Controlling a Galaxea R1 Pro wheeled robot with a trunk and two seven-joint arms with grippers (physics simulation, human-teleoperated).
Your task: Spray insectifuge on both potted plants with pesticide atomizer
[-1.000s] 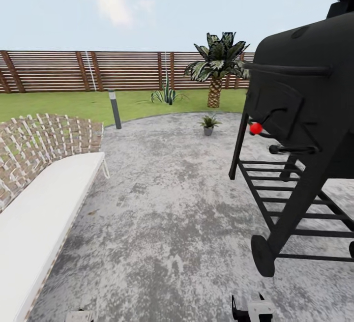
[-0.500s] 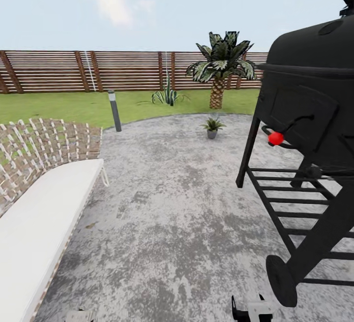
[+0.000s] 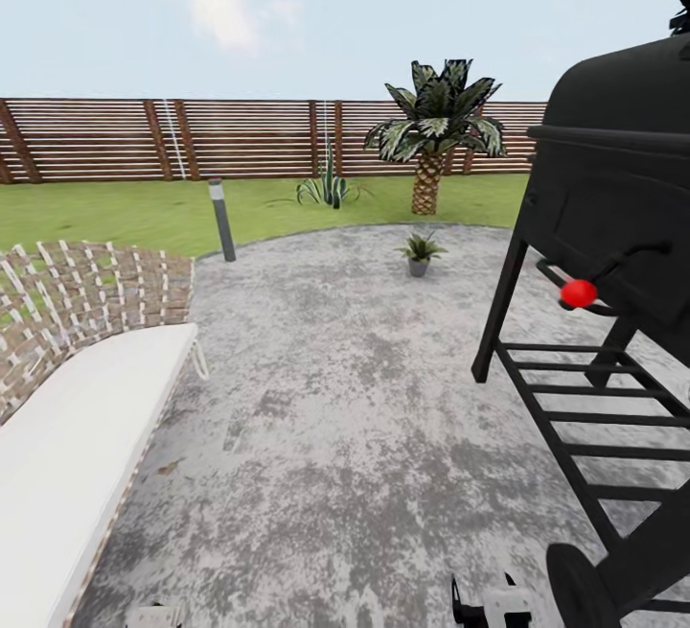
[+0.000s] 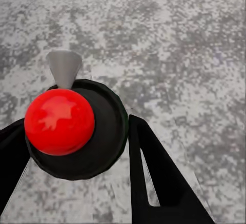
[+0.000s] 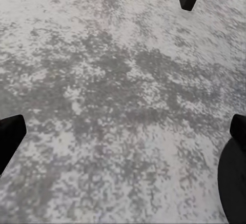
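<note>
2 grippers: left gripper (image 4: pixel 72 131) fingers apart around pesticide atomizer, held, red ball on black disc (image 4: pixel 60 121) seen between them; right gripper (image 5: pixel 123 131) fingers apart, nothing held.
Ground: round grey mottled stone patio (image 3: pixel 335 398); green lawn (image 3: pixel 125 206) beyond; brown slatted wooden fence (image 3: pixel 192 137) at back.
Pesticide atomizer: held in left gripper; already found.
Plants: small green plant in grey pot (image 3: pixel 419 254) near far patio edge, cannot tell if task plant; tall palm (image 3: pixel 433 129) behind it.
Step in hand: prob. driving/searching; go slow, sweep head, keep arms tucked.
Edges: black barrel grill on wheeled frame (image 3: pixel 613 254) close at right; white-cushioned woven lounger (image 3: pixel 77 417) close at left; grey lamp post (image 3: pixel 222 219) at lawn edge.
Open room: wide lane betw. lounger & grill, straight ahead.
</note>
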